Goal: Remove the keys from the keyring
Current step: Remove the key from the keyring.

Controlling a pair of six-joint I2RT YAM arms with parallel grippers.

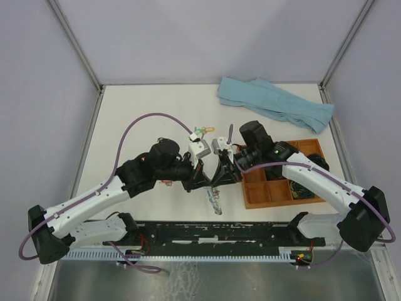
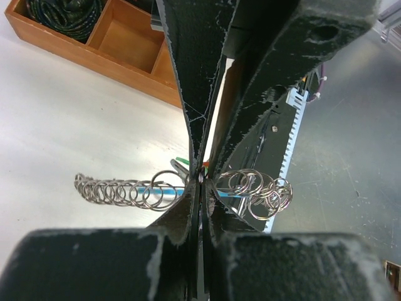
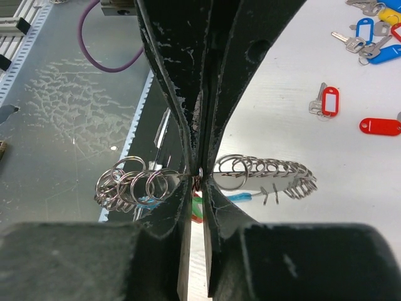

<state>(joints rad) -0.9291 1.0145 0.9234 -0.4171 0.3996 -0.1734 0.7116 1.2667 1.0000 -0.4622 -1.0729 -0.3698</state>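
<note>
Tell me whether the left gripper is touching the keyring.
Touching. The left wrist view shows the left gripper shut on the keyring, the jaws pressed together on its wire with no gap showing.

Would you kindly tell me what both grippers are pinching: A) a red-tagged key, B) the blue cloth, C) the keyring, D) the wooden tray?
C: the left gripper and the right gripper each close on the keyring, held between them.

silvery keyring (image 3: 276, 170), red-tagged keys (image 3: 330, 101), light-blue cloth (image 1: 276, 105)
</note>
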